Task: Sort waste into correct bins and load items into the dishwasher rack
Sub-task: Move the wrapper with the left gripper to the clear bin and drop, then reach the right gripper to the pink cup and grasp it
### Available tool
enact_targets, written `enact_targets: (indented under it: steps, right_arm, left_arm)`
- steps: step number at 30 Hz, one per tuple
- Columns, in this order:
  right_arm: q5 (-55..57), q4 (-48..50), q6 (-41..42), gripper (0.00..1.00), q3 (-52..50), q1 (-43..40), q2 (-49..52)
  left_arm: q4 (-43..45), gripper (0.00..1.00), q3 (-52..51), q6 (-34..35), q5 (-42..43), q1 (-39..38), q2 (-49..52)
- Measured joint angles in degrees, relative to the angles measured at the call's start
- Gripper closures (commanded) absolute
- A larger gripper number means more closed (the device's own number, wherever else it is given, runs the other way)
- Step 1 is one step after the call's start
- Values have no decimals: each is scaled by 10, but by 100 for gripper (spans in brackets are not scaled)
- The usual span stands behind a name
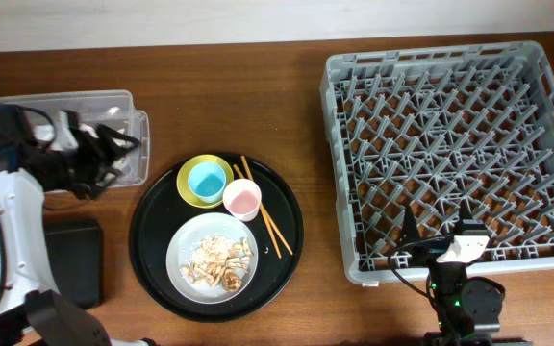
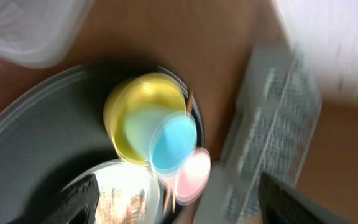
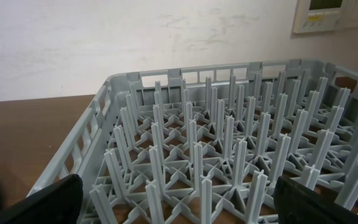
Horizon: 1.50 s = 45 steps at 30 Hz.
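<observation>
At the far left corner of the tabletop [image 1: 315, 308] stands the box [image 1: 75, 96], and the left end effector [image 1: 104, 154] hangs over its right end. The arm hides most of the box's inside, so its contents cannot be told. The left wrist view is blurred, yet its fingers [image 2: 73, 205] stand wide apart with nothing between them, so it is released. Nearer the front edge, by the left edge, lies the flat tray [image 1: 75, 259], close to the round tray [image 1: 152, 240] on its right. The round tray carries the dishes. The bowl [image 1: 188, 192] sits at its far side with the blue cup [image 1: 207, 179] inside it, and the pink cup [image 1: 241, 199] is just beside the bowl on the right. The chopsticks [image 1: 269, 223] lie slanted from behind the pink cup toward the tray's right rim. The plate [image 1: 186, 252] lies at the near side, with crumbs [image 1: 221, 261] heaped on it. Well apart, filling the right half up to the far right corner, stands the rack [image 1: 455, 144], with nothing among its pegs. The right end effector [image 1: 440, 223] hovers at the rack's front wall near the front edge. Its fingers [image 3: 42, 202] are spread and hold nothing, so it too is released.
</observation>
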<state>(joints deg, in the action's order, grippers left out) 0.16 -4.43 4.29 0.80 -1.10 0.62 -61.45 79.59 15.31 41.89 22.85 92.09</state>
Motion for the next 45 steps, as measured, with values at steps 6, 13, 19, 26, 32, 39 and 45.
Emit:
enact_targets:
  steps: [6, 13, 19, 26, 32, 39, 45]
  right_arm:
    - [0, 0, 0, 2, 0, 0, 0]
    - [0, 0, 0, 2, 0, 0, 0]
    - [0, 0, 0, 2, 0, 0, 0]
    - [0, 0, 0, 2, 0, 0, 0]
    - [0, 0, 0, 2, 0, 0, 0]
    - [0, 2, 0, 2, 0, 0, 0]
    - [-150, 86, 155, 2, -2, 0, 0]
  left_arm:
    - [-78, 19, 0, -95, 19, -62, 0]
    - [-90, 27, 0, -125, -36, -155, -16]
    - [-83, 36, 0, -120, -99, -198, -31]
    - [-78, 23, 0, -46, -216, -119, -85]
    - [-93, 1, 0, -1, -265, -5, -130]
    - [-96, 0, 0, 8, -276, 35, -130]
    - [-97, 1, 0, 8, -276, 34, -130]
